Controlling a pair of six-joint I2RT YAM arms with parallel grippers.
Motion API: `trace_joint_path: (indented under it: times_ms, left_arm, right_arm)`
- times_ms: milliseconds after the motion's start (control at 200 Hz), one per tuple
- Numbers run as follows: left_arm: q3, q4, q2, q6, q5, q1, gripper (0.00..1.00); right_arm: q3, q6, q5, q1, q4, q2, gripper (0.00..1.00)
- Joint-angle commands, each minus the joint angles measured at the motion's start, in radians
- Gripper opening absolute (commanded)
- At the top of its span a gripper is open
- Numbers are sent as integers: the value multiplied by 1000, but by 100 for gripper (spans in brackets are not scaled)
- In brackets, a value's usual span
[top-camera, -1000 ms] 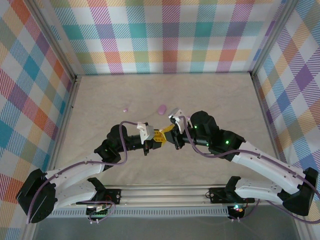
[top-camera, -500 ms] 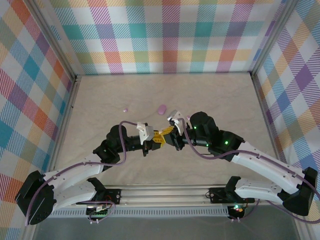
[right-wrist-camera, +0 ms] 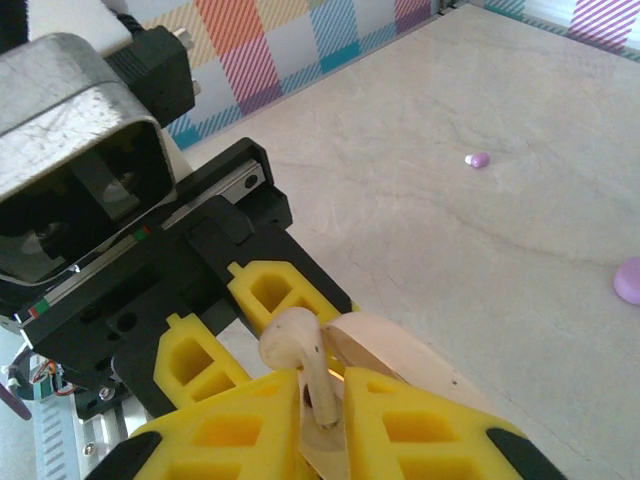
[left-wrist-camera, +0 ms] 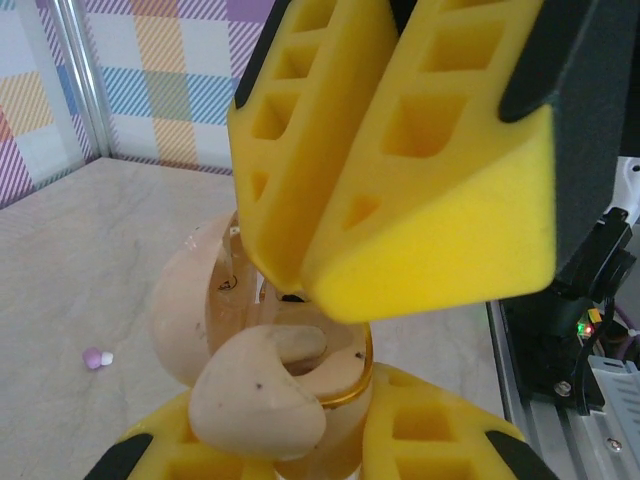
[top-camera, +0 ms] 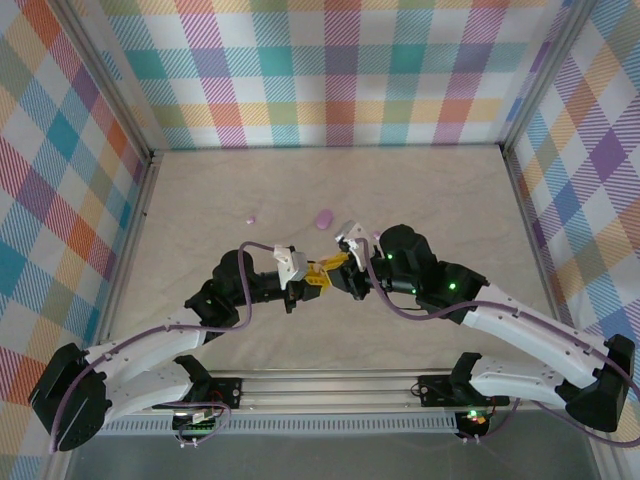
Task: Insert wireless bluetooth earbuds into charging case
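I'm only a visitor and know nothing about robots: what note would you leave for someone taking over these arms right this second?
Left hand: shut on the cream case, which looks open.
Right hand: shut on a cream earbud by its stem, just above the case.
On the table: one purple earbud and a larger purple piece, likely its case.
Done: bud and case picked up.
Left: seat this bud, then the purple one. Whether the case already holds a bud is unclear.

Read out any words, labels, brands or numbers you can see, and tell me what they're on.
No readable text anywhere.
The cream charging case and cream earbud show no print.
The black wrist body carries tiny red and green marks, too small to read.
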Motion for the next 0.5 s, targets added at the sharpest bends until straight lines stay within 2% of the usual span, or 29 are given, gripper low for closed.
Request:
trace_joint_path:
  times_ms: [0,250,495]
  left_arm:
    - [16,98,-41,-1,1,-9,0]
    - [29,22,-30,51,-12,-10,0]
    - [47,-20,9,91,-8,-7,0]
  right_arm:
    - [-23,6,36,-8,-80,-17,23]
    - [77,88,65,-18,-157,-10,27]
    - [152,154,-34,-32,-211,6,31]
